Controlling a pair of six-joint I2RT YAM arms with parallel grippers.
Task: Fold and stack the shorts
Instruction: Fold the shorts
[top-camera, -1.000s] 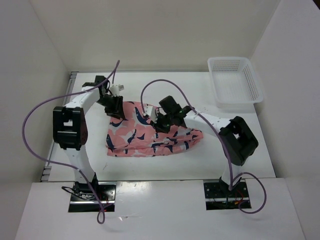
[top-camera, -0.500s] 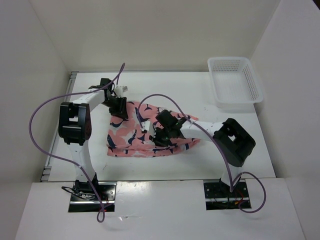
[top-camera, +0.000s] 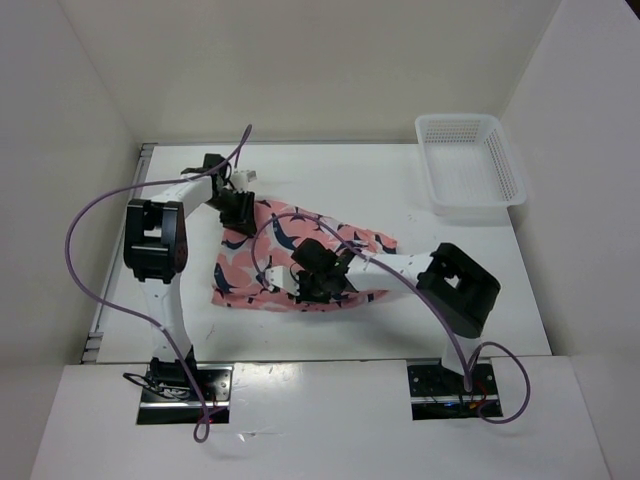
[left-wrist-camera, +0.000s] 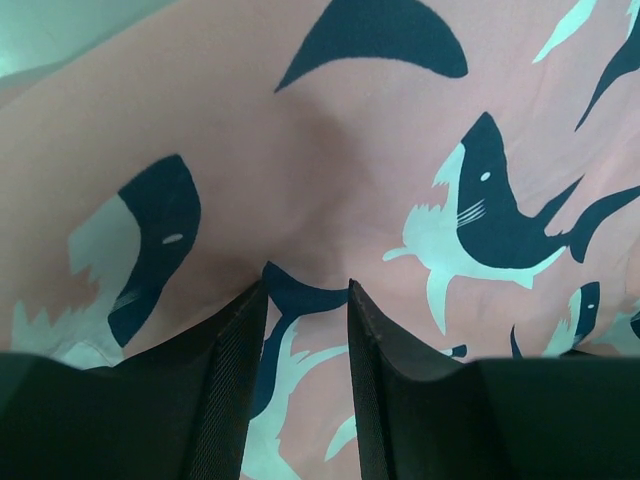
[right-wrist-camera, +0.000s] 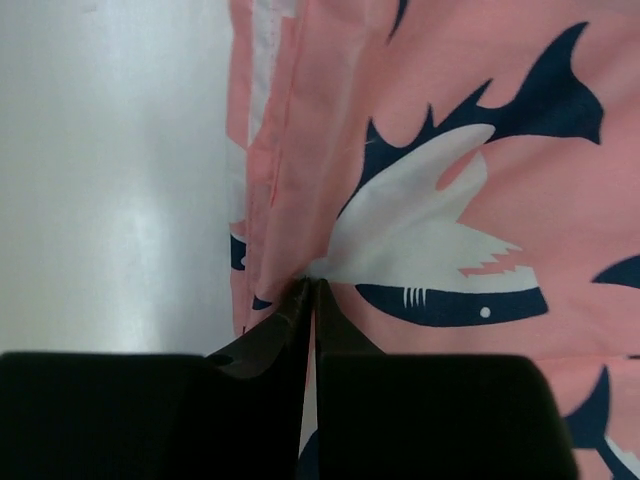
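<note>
You have light, limp shorts (top-camera: 285, 262) that slide on the counter (top-camera: 432, 343), so grip hems and corners: left tool (left-wrist-camera: 305, 300) is part open over the fabric, right tool (right-wrist-camera: 308, 292) is clamped on the seamed edge.

1. The shorts (top-camera: 255, 268) are salmon pink, printed all over with navy-and-white sharks.
2. The mesh basket (top-camera: 470, 207) is white.
3. The table (top-camera: 350, 175) is plain white.
4. The left arm (top-camera: 152, 240) and right arm (top-camera: 458, 290) are white with black joints, and their cables (top-camera: 69, 248) are purple.
5. The left gripper (left-wrist-camera: 307, 290) and right gripper (right-wrist-camera: 308, 285) have black fingers (left-wrist-camera: 235, 380).
</note>
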